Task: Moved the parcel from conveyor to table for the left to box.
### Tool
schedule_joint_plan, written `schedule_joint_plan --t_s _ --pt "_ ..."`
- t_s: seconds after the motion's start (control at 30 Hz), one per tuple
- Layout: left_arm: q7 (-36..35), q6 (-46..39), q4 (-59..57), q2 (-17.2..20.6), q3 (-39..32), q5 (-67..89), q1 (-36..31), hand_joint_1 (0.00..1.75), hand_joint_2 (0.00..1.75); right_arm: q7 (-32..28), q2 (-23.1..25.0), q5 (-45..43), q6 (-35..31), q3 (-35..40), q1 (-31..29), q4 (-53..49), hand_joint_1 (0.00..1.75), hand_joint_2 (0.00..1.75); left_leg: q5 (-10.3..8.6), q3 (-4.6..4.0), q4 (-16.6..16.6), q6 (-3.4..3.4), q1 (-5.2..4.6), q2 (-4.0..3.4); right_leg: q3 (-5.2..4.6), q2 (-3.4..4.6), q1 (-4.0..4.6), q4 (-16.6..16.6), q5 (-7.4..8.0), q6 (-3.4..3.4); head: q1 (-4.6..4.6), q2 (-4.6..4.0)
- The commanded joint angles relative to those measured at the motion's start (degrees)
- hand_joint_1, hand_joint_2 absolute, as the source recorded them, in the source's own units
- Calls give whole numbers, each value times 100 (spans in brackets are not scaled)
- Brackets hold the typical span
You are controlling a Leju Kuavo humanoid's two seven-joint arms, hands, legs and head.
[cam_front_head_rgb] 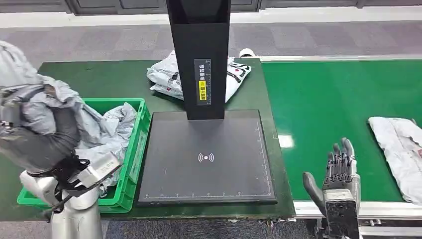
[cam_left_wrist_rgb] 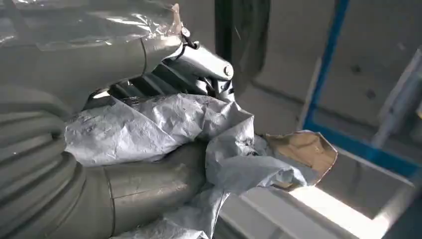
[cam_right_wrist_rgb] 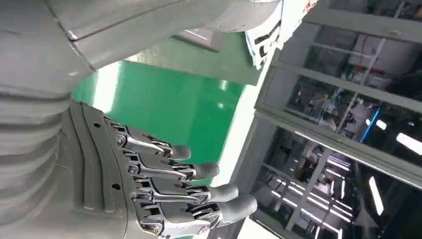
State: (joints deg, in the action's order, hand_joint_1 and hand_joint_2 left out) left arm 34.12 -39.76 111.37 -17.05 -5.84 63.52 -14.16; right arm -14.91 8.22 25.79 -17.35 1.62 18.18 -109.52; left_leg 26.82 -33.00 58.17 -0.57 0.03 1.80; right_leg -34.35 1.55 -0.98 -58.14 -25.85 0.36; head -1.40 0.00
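My left hand (cam_front_head_rgb: 42,142) grips a crumpled grey parcel (cam_front_head_rgb: 30,94), held up at the far left above the green crate (cam_front_head_rgb: 135,149). The left wrist view shows the same grey parcel (cam_left_wrist_rgb: 149,124) pressed between the thumb and the fingers (cam_left_wrist_rgb: 199,59). My right hand (cam_front_head_rgb: 338,172) stands upright and open over the near edge of the green conveyor (cam_front_head_rgb: 328,94), holding nothing. Its fingers (cam_right_wrist_rgb: 199,191) are spread above the belt (cam_right_wrist_rgb: 174,99). Another grey parcel (cam_front_head_rgb: 398,149) lies on the belt to the right of that hand, apart from it.
The crate holds more grey parcels (cam_front_head_rgb: 115,124). A black scanner pad (cam_front_head_rgb: 209,159) with a tall black post (cam_front_head_rgb: 199,55) fills the middle of the green table (cam_front_head_rgb: 99,79). Behind the post lies a white printed parcel (cam_front_head_rgb: 236,74).
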Motion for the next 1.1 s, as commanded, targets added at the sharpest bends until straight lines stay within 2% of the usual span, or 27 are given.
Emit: schedule_joint_plan --t_s 0.03,0.07,0.1,0.13,0.2,0.3,0.4,0.47,0.5,0.53,0.57,0.6,0.63,0.67,0.73,0.77,0.8,0.97,1.07,1.1 --pt "244 -24 928 -295 -1034 393 -449 175 175 31 310 132 216 -445 -120 372 0 175 2 -2 3 -4 8 -14 -2 -5 10 2 1 -5 -2 -2" --pt "399 -24 890 -295 -1232 255 -328 175 175 111 356 199 223 -395 -176 346 0 175 3 1 0 -5 13 -21 2 -5 17 9 3 -7 -2 0" --pt "91 -24 737 -295 -1136 703 -443 175 175 73 337 189 221 -459 -104 363 0 175 1 7 -4 -4 4 -21 2 3 8 5 2 -5 -2 0" --pt "-638 -24 173 -295 -998 1522 -393 175 175 45 378 193 188 -516 -80 330 0 175 1 11 -8 -4 9 -28 6 4 13 13 5 -7 -2 0" --pt "-2404 -24 -872 353 -256 2648 -406 175 175 57 461 256 223 -628 9 164 0 175 -7 16 -12 -3 4 15 21 -36 7 12 -3 -4 -2 0" --pt "-2404 -24 -872 353 -256 2648 -406 175 175 57 461 256 223 -628 9 164 0 175 -14 14 -15 -3 5 27 15 -52 8 18 -1 -5 -2 -2" --pt "-2404 -24 -872 353 -256 2648 -406 175 175 57 461 256 223 -628 9 164 0 175 -4 0 -2 -3 6 -7 -4 -9 7 6 4 -4 -2 -2" --pt "-2404 -24 -872 353 -256 2648 -406 175 175 57 461 256 223 -628 9 164 0 175 -4 7 -5 -3 4 -7 3 -8 6 8 7 -6 0 0" --pt "-2684 249 -1181 631 -240 2648 -414 175 175 67 471 269 240 -656 34 109 0 175 -6 7 -8 -3 6 -9 6 -15 8 12 7 -7 -4 0" --pt "-5010 1498 -1660 2319 1328 2648 -730 175 175 83 499 320 368 -718 59 25 0 175 -5 7 -5 -1 5 -9 5 -11 7 9 7 -6 0 0" --pt "-5719 1967 -2107 2545 2024 2648 -955 175 175 85 492 336 436 -731 59 9 0 175 -10 15 -16 -6 3 -13 7 -11 5 12 9 -12 0 0" --pt "-5923 2461 -2854 2456 2205 2648 -1190 175 175 92 467 351 550 -747 21 28 0 175 -12 2 -7 -6 4 14 4 -32 5 4 4 -10 -2 0" --pt "-5881 2535 -3352 2401 2175 2648 -1334 175 175 90 449 356 607 -751 -29 66 0 175 -18 -2 -7 -7 9 37 9 -63 11 8 3 -12 2 0" --pt "-5447 2973 -4102 2064 1725 2619 -1486 175 175 92 380 354 703 -725 -129 158 0 175 -31 -4 -12 -6 14 68 19 -98 17 19 6 -12 0 -2" --pt "-5057 3199 -5086 1890 1368 2532 -1771 175 175 106 320 357 759 -700 -293 308 0 175 -20 22 -17 -8 -3 17 15 -37 11 19 12 -12 -4 -2" --pt "-4935 3228 -5313 1859 1277 2483 -1836 175 175 113 314 359 753 -703 -339 352 0 175 -25 13 -17 -4 -9 25 16 -47 7 17 12 -8 -2 0" --pt "-4892 3140 -5430 1849 1235 2503 -1861 175 175 116 313 361 748 -699 -355 366 0 175 -23 12 -11 -10 0 5 10 -17 17 13 12 -10 0 0" --pt "-4890 3155 -5279 1827 1215 2511 -1806 175 175 117 316 363 745 -693 -325 340 0 175 -28 1 -5 -21 15 -44 -17 38 17 7 41 -22 -2 0" --pt "-4890 3155 -5279 1827 1215 2511 -1806 175 175 117 316 363 745 -693 -325 340 0 175 -25 0 -4 -21 15 -40 -18 34 16 5 37 -22 0 0" --pt "-5034 3509 -5249 1879 1255 2648 -1791 175 175 126 302 363 788 -668 -328 340 0 175 -27 3 -10 -21 18 -39 -12 22 21 14 39 -23 -2 0"
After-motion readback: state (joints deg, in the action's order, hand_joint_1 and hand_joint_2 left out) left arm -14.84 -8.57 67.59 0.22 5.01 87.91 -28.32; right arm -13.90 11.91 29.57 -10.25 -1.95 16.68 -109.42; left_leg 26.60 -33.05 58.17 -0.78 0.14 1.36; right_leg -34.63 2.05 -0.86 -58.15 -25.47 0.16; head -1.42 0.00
